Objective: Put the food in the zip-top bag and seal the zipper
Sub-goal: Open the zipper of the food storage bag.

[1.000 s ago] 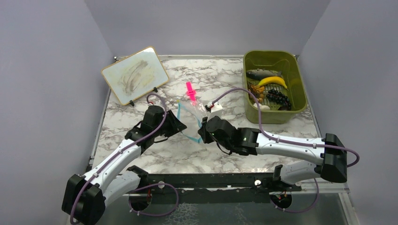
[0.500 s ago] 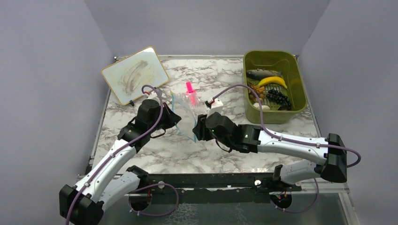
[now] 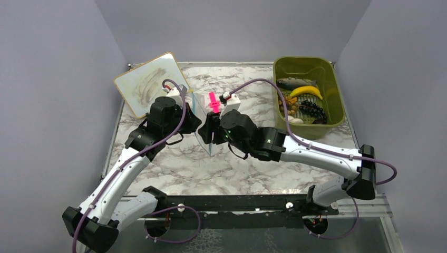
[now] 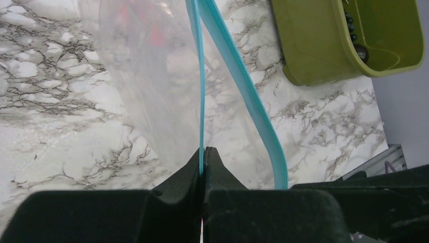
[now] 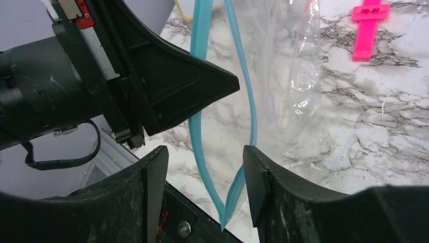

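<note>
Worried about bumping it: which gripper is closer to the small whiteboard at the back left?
Left. The left gripper sits just on the near side of the whiteboard, by its right corner; the right gripper is farther right.

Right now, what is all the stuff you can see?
bag: one, clear, held up over mid-table
zipper: one, teal, along the bag's mouth, parted
food: several; grey fish, yellow banana, dark grapes, more; in the bin
bin: one, olive green, table's far right
clip: one, pink, on table behind bag
board: one, white, leaning at far left
table: one, marbled white
left end effector: black, shut on zipper
right end effector: black, open, zipper between its fingers
</note>
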Motion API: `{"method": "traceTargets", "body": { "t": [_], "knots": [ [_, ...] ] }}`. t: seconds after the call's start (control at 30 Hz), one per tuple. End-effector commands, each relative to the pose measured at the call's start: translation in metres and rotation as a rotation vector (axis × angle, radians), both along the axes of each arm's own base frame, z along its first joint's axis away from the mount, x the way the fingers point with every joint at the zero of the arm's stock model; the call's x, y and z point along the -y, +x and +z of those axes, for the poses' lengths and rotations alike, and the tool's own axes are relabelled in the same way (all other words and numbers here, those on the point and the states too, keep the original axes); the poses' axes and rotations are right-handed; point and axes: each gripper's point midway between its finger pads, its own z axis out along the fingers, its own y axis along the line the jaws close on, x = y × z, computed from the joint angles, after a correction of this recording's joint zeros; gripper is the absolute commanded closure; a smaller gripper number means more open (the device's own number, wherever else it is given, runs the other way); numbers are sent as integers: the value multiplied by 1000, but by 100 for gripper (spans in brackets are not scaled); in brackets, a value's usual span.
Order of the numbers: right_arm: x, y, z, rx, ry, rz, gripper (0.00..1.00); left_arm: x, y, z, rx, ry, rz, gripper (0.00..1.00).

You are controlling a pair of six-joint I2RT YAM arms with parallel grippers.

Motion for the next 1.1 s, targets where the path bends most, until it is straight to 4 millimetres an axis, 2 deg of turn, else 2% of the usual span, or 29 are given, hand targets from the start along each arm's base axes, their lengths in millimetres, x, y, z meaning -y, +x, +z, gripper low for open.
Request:
{"method": "traceTargets", "body": {
  "t": [0.0,0.13,0.3,0.57,0.67,0.83,0.93,1.07],
  "knots": [
    [4,16,-12,29,-98,-66,50,3,-14,2,-10,25,-85,100],
    [14,26,-23,44,-178,-133,54,6,-19,0,-20,19,-113,100],
    [23,29,-23,64,-210,-161,55,5,-23,-6,-36,32,-126,100],
    [42,35,-32,96,-287,-203,55,7,-28,1,-25,5,-143,100],
    [40,34,-33,102,-289,-185,55,9,-30,4,-22,-3,-158,100],
    [26,29,-34,108,-258,-111,57,10,-33,4,-26,-13,-165,100],
    [26,29,-42,90,-265,-119,71,9,-33,3,-21,-7,-172,100],
    [37,31,-57,84,-303,-142,97,0,-24,-5,-24,20,-94,100]
  ]
}}
